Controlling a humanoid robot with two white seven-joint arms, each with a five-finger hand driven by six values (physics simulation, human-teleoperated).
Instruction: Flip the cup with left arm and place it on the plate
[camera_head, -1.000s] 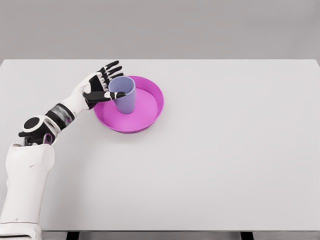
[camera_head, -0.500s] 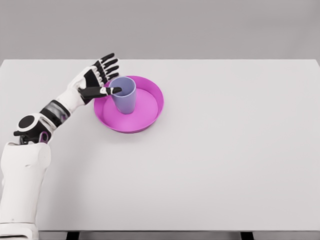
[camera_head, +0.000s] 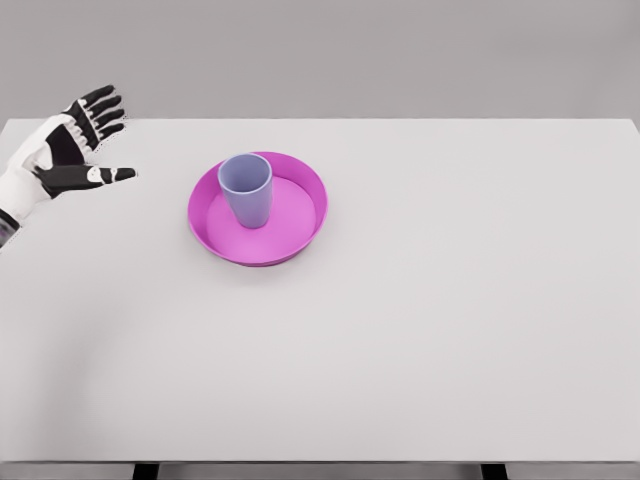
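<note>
While the left hand (camera_head: 62, 150) hangs at the desk's (camera_head: 420, 330) far left edge, fingers spread and holding nothing, the cup (camera_head: 246, 188) stands well apart to its right. It is upright, mouth up, on the plate (camera_head: 300, 215).

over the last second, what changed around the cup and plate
The left hand let go of the cup and drew back to the left edge of the table, fingers spread, holding nothing. Its arm has mostly left the view. The cup stayed upright, mouth up, on the pink plate, and neither has shifted.
</note>
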